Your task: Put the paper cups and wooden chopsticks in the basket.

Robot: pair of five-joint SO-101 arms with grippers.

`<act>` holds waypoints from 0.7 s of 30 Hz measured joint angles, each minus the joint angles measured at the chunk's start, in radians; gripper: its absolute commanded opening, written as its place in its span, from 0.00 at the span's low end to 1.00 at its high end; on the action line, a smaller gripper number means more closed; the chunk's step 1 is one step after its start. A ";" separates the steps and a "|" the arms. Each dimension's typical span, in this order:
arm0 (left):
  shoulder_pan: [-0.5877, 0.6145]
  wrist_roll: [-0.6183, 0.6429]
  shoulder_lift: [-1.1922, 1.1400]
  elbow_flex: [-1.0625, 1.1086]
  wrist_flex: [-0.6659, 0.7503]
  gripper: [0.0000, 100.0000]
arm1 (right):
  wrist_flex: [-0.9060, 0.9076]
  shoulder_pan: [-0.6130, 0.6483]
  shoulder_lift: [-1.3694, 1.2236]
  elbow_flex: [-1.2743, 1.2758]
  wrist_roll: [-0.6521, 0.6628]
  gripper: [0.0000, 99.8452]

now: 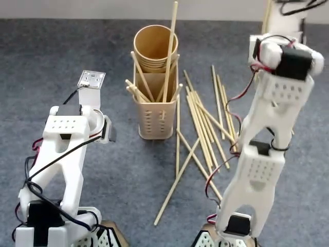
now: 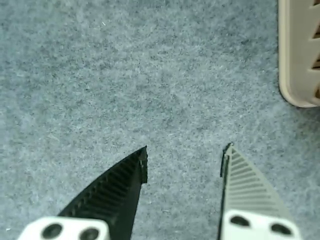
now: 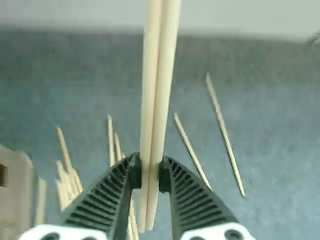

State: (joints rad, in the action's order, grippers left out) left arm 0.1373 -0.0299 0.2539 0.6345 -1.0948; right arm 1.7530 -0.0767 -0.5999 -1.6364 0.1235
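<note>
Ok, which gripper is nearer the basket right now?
Left. The left gripper hangs open over the carpet just beside the basket. The right gripper is farther off, over the loose chopsticks, shut on a pair of chopsticks.

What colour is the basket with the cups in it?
The basket is pale beige all over. You can see it best in the high view.

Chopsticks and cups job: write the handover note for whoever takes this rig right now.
Left gripper: open, empty, over bare carpet beside the basket.
Right gripper: shut on two held chopsticks, raised above the table.
Done: paper cups stacked in the basket, several chopsticks standing in it.
Left: the held pair and the loose chopsticks on the carpet.
</note>
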 measured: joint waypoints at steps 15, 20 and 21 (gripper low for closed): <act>0.000 0.000 0.000 0.000 0.006 0.25 | 0.003 0.339 0.408 -0.029 -0.196 0.00; 0.000 0.000 0.000 0.000 0.009 0.25 | 0.003 0.336 0.591 -0.005 -0.180 0.00; 0.000 0.000 0.000 0.000 0.012 0.25 | 0.005 0.330 0.640 0.052 -0.170 0.00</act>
State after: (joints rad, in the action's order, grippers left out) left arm 0.1373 -0.0299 0.2539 0.6345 -1.0825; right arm 1.7576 0.2532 0.0399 -1.5842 -0.0468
